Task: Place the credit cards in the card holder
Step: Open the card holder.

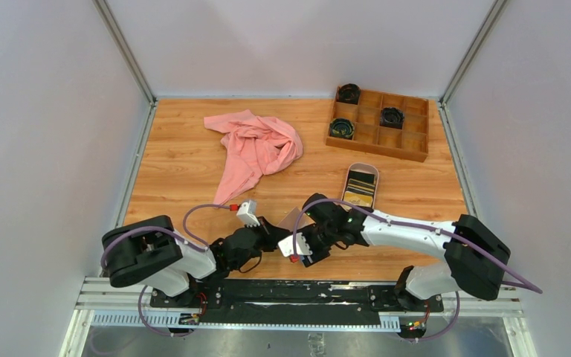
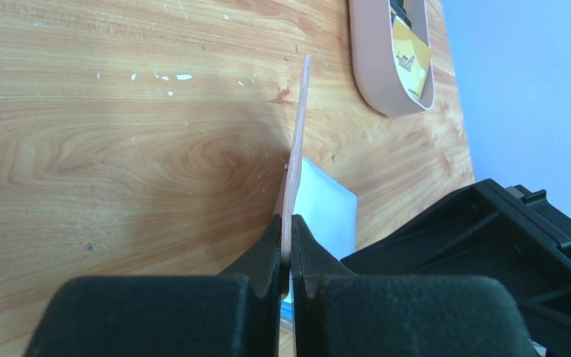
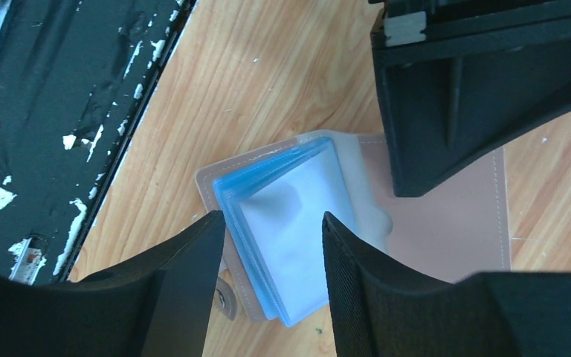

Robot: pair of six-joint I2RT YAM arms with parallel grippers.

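The left claw [image 2: 287, 251] is clamping the tan cover of the card holder [image 2: 298, 126], holding that flap on edge at the 6 o'clock side of the worktop [image 1: 186, 163]. The right claw [image 3: 271, 230] is hanging with fingers apart over the holder's blue pockets [image 3: 290, 216]. The credit cards [image 1: 360, 195] are lying in the oval tray [image 1: 360, 166], at 1 o'clock from the holder.

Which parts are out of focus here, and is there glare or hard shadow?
Left wrist view: the left tool is blurred up close, the table grain sharp. Right wrist view: the right tool is soft, the blue pockets of the card holder glare almost white. Top view: even light, faint shadows.
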